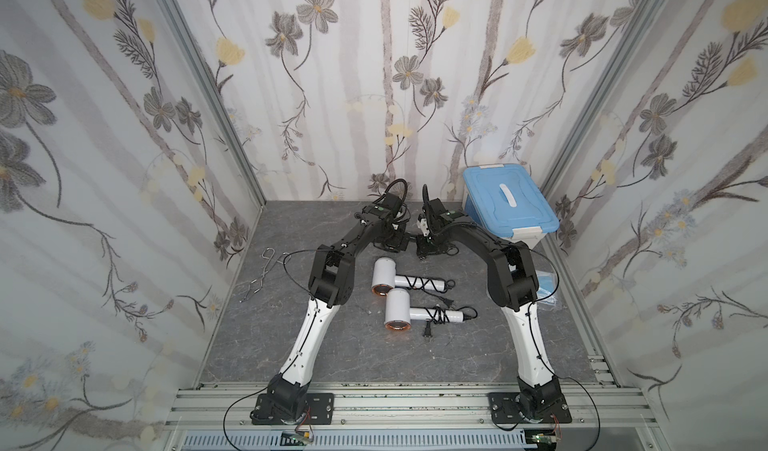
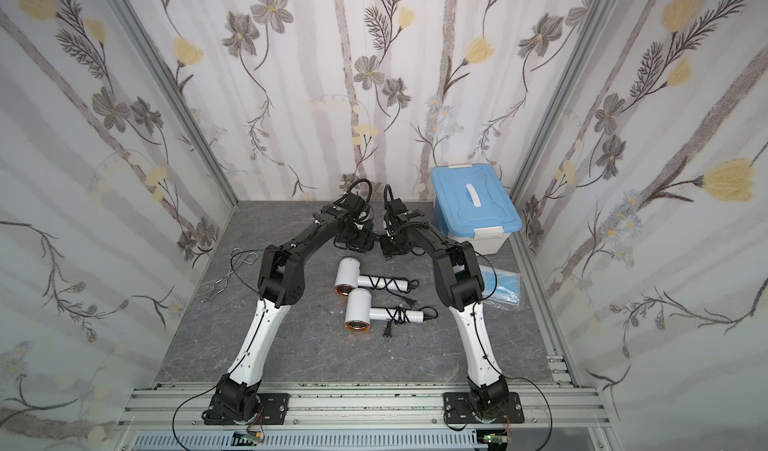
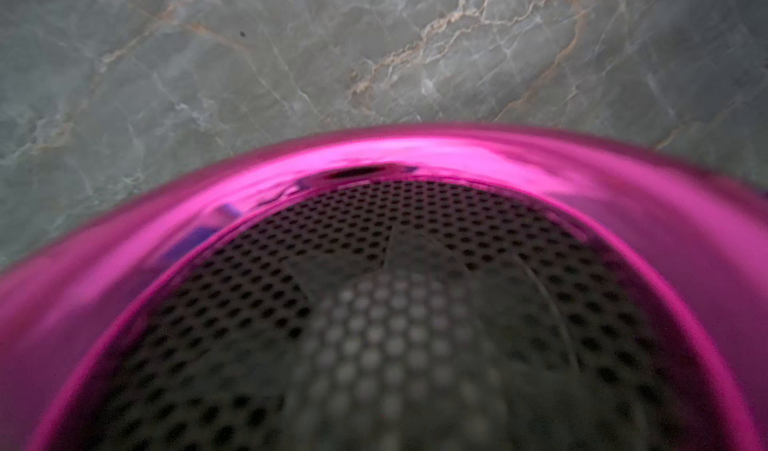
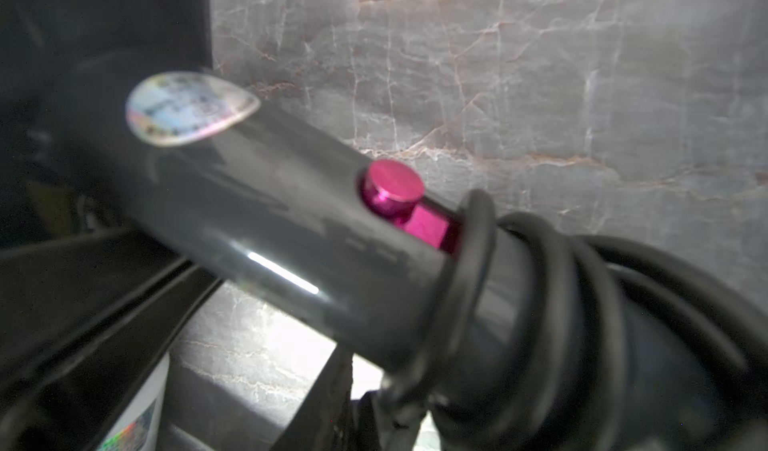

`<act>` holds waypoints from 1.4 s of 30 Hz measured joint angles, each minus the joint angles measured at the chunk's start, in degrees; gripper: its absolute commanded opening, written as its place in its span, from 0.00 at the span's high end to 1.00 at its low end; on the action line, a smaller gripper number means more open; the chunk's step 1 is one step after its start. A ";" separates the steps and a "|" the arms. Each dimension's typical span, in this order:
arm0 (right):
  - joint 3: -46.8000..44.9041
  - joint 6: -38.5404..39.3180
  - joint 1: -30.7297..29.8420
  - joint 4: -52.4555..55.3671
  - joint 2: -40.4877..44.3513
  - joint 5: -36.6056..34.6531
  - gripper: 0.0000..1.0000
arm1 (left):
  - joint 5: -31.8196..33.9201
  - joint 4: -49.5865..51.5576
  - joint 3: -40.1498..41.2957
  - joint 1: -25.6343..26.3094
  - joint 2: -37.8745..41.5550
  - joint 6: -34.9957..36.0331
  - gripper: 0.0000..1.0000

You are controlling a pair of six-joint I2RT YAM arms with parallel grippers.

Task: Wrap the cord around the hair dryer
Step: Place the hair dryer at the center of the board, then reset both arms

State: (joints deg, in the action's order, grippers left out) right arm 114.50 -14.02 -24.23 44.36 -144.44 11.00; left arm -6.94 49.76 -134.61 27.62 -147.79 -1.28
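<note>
A dark grey hair dryer lies on the marble table at the back, between my two wrists. The left wrist view is filled by its pink rim [image 3: 415, 153] and mesh grille [image 3: 395, 303]. No left finger shows there. The right wrist view shows its handle [image 4: 291, 228], with a pink button [image 4: 392, 187] and a black cord [image 4: 540, 303] coiled round the end. One dark finger [image 4: 332, 386] shows under the handle. In both top views my left gripper [image 1: 388, 243] and right gripper [image 1: 428, 249] point down at this dryer, with their jaws hidden.
Two white hair dryers [image 1: 386, 276] [image 1: 397, 314] lie mid-table with cords wound on their handles and their plugs loose. A blue-lidded box [image 1: 507, 203] stands at the back right. Metal tongs [image 1: 262, 278] lie at the left. A blue packet [image 1: 546, 286] lies at the right.
</note>
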 measured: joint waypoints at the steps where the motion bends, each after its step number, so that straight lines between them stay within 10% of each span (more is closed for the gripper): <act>1: 0.02 0.02 0.00 -0.07 -0.04 0.00 0.62 | 0.09 0.00 0.00 0.02 0.00 0.00 0.00; 27: -9.64 0.46 0.20 -2.71 12.85 0.57 0.30 | -2.03 4.63 0.59 0.72 4.98 3.39 0.00; 32: -18.38 1.49 0.55 -6.93 21.97 0.35 0.24 | -1.53 4.63 0.59 0.72 7.21 4.33 0.00; 35: -26.18 3.67 0.57 -12.46 28.74 -1.05 0.02 | -0.31 4.66 0.59 0.72 9.25 5.35 0.00; 42: -52.57 10.54 0.59 -32.68 49.13 -8.11 0.00 | 5.27 3.54 5.66 0.68 18.14 7.98 0.00</act>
State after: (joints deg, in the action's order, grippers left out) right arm 61.93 -3.49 -23.64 11.68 -95.31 2.90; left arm -1.67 53.30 -128.95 28.29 -129.64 6.70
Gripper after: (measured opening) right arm 0.988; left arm 0.997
